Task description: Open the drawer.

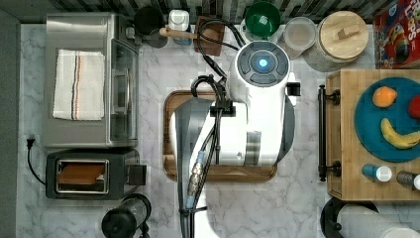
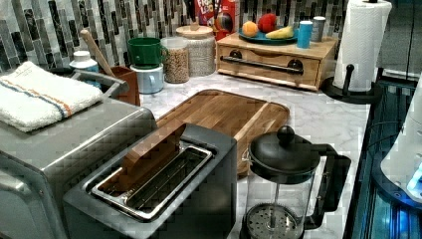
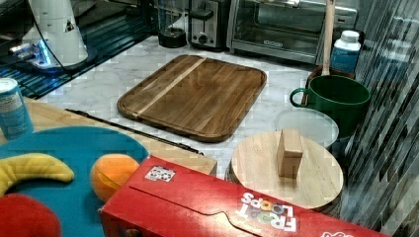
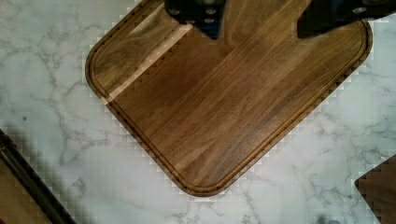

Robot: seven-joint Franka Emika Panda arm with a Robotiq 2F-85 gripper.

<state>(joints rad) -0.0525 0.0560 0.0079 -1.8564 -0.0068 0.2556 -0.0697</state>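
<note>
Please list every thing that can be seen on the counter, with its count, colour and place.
drawer: one, light wood, black bar handle, shut, far end in the left view.
plate: one, blue, on the drawer unit, holding an orange and banana.
tray: one, dark brown, counter centre.
toaster oven: one, steel, folded towel on top.
toaster: one, black.
French press: one, black.
mugs: two, one green, one light blue.
paper towel roll: one, white.
gripper: black, above the tray.
</note>
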